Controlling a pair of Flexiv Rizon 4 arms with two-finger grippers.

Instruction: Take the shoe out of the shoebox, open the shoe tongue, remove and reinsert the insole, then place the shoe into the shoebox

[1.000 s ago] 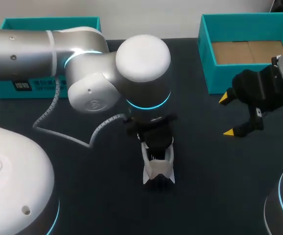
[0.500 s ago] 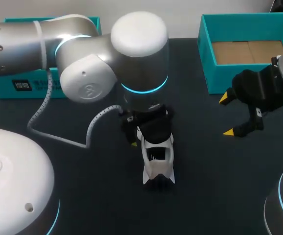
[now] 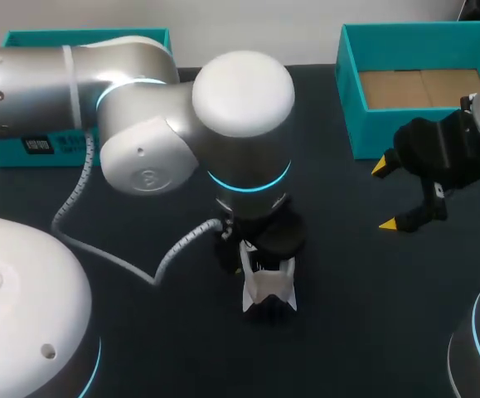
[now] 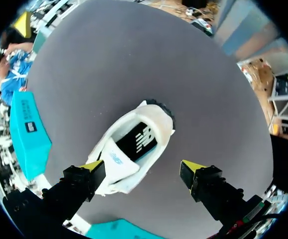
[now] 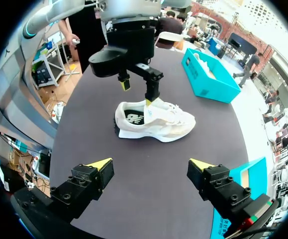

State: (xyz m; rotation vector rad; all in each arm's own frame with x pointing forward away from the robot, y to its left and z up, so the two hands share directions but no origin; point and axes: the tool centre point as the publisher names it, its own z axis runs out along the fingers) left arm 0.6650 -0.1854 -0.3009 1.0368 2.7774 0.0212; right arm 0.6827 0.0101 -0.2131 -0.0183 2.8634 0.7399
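- Raised and swung nearer over the last second, the big silver left arm [image 3: 140, 108] now hides more of the low white sneaker [image 3: 269, 292]. The right arm has not stirred.
- That sneaker stands upright mid-worktop [image 3: 364, 323], out of its box, its dark insole [image 4: 140, 142] showing in the opening.
- Above it, the left end effector [image 4: 143, 167] is spread wide, one yellow tip at the tongue side, gripping nothing.
- For the tongue, I'd pinch its edge only and draw toward the toe; the shoe looks light and may tip.
- Well apart, the right end effector [image 3: 384, 196] hangs with its fingers parted and could steady the heel.
- Behind it, the open teal cardboard shoebox [image 3: 347, 91] shows bare brown floor.
- A second teal box [image 3: 7, 153] at far left holds something pale, too small to tell.
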